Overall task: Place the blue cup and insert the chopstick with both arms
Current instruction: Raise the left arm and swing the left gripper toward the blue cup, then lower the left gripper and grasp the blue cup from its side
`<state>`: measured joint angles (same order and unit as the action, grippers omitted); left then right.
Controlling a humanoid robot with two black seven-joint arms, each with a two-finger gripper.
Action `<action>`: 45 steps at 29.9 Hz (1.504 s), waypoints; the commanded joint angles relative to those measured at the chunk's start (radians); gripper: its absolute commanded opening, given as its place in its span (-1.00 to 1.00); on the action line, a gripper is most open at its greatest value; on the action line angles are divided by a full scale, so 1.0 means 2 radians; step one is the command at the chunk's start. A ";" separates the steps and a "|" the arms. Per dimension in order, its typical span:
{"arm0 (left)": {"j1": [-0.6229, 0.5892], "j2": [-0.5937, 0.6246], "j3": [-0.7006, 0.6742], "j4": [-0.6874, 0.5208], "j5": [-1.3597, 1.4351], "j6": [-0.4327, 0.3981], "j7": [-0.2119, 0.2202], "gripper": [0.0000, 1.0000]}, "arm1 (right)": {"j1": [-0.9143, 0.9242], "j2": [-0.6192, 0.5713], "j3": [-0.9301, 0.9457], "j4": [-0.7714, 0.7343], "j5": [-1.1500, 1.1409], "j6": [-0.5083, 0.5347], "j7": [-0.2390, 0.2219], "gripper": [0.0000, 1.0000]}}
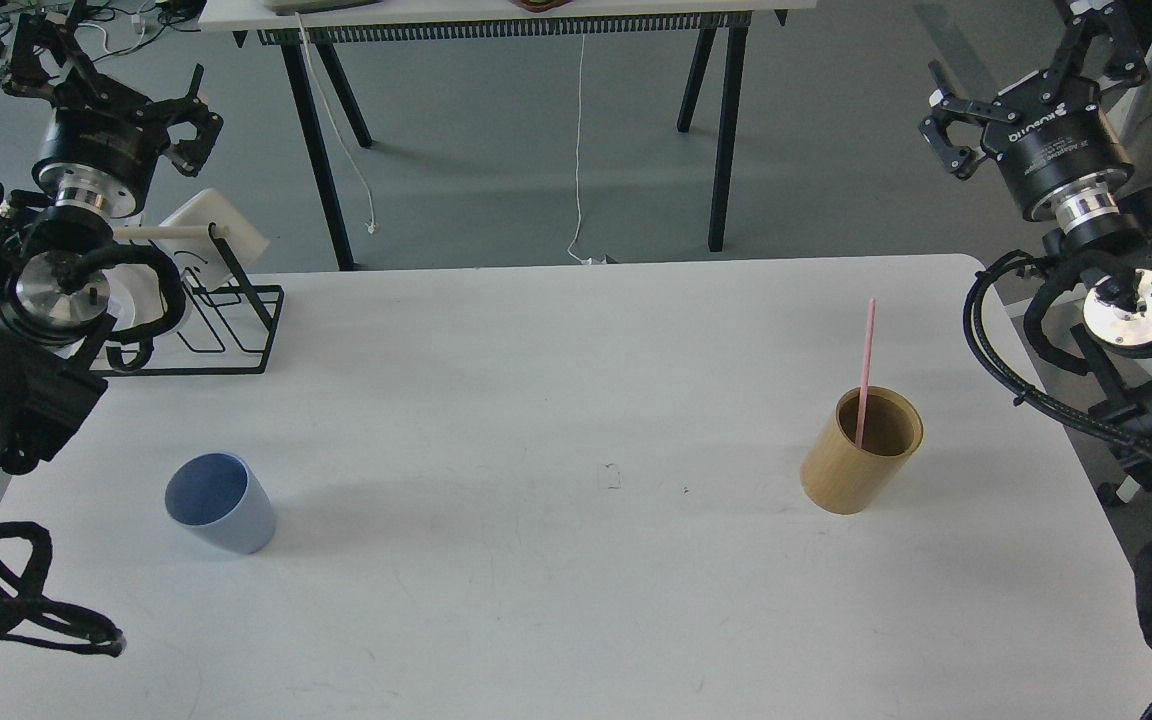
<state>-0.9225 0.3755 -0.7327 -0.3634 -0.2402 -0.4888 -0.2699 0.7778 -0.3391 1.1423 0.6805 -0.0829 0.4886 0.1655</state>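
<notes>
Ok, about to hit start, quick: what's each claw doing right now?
Left claw: open, holding nothing, raised beyond the table's far-left corner.
Right claw: open, holding nothing, raised off the table's far-right corner.

The middle of the white table [576,380] lies bare between the blue cup [220,516] at 8 o'clock and the wooden cylinder [861,450] at 4 o'clock. The pink chopstick [866,370] rises from this cylinder, blocking a straight-down approach. At 10 o'clock the black wire rack [226,320] fills the corner.
</notes>
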 commanded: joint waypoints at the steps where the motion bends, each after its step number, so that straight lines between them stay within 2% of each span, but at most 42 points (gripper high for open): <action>1: 0.001 0.000 0.000 0.001 -0.001 0.000 0.001 0.99 | 0.001 0.000 0.003 0.000 0.000 0.000 0.001 0.98; 7: 0.006 0.002 0.004 -0.002 0.000 0.000 0.001 0.99 | -0.004 0.000 -0.001 0.000 0.000 0.000 0.001 0.98; 11: 0.015 0.028 0.047 -0.020 0.025 0.000 0.021 0.99 | -0.006 -0.005 0.000 0.009 0.000 0.000 0.000 0.98; 16: 0.013 0.074 0.103 -0.041 0.075 0.000 0.001 0.99 | -0.010 -0.005 -0.004 0.024 0.000 0.000 0.001 0.98; 19: 0.014 0.113 0.107 -0.094 0.144 0.000 0.001 0.99 | -0.015 -0.001 -0.004 0.024 0.000 0.000 0.004 0.98; 25: 0.016 0.203 0.106 -0.259 0.342 0.000 -0.005 0.85 | -0.019 -0.001 -0.004 0.033 0.000 0.000 0.005 0.98; 28: 0.016 0.239 0.106 -0.350 0.429 0.000 -0.005 0.85 | -0.019 -0.001 0.003 0.036 0.000 0.000 0.005 0.98; 33: 0.023 0.295 0.111 -0.437 0.558 0.000 -0.006 0.84 | -0.021 -0.006 0.005 0.043 0.000 0.000 0.006 0.98; 36: 0.043 0.336 0.122 -0.506 0.631 0.000 -0.009 0.70 | -0.025 -0.007 0.005 0.043 0.000 0.000 0.006 0.98; 40: 0.086 0.364 0.151 -0.555 0.738 0.003 -0.009 0.66 | -0.025 -0.008 0.006 0.043 0.000 0.000 0.007 0.98; 43: 0.108 0.377 0.167 -0.558 0.833 0.038 -0.009 0.64 | -0.025 -0.010 0.010 0.044 0.000 0.000 0.007 0.98; 45: 0.126 0.390 0.181 -0.564 0.884 0.056 -0.009 0.54 | -0.025 -0.011 0.012 0.044 0.000 0.000 0.007 0.98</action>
<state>-0.7199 1.1219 -0.4081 -1.4758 1.3713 -0.4299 -0.2885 0.7265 -0.3589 1.1613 0.7679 -0.0829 0.4888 0.1794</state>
